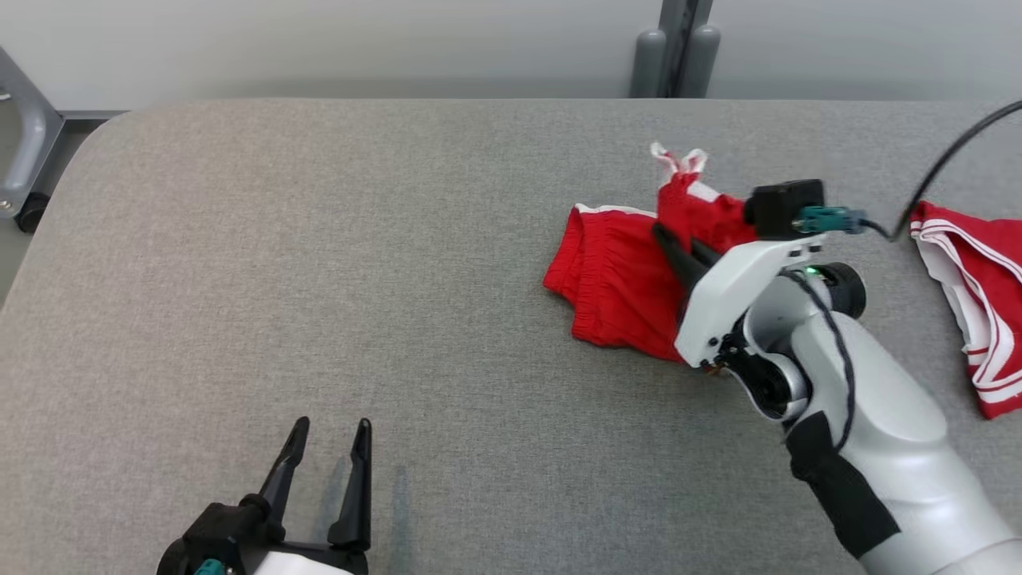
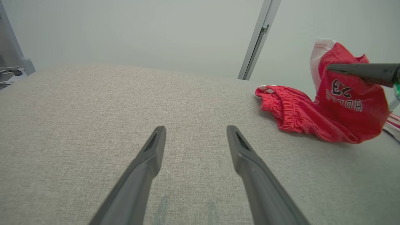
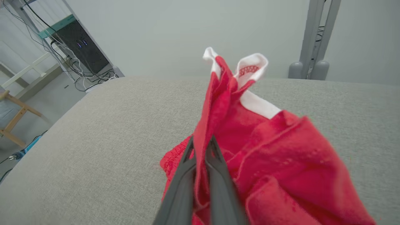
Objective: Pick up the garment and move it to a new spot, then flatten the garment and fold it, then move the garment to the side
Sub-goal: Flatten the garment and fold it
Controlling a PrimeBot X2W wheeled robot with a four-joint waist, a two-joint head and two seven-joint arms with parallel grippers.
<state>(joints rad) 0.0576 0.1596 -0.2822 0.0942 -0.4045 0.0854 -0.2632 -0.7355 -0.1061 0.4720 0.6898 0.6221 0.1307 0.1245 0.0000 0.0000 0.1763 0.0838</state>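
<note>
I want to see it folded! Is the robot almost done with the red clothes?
Not yet; nothing looks finished. The right gripper pinches the red garment, one end lifted, the rest crumpled on the table. The left gripper is open over bare table. Moving, flattening, folding and setting aside remain.

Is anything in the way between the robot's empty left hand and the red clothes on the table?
No, nothing visible. Just bare grey fabric tabletop lies between the open left hand and the crumpled red garment with white trim, which the right hand pinches. A second red, white-striped garment lies far right, aside.
</note>
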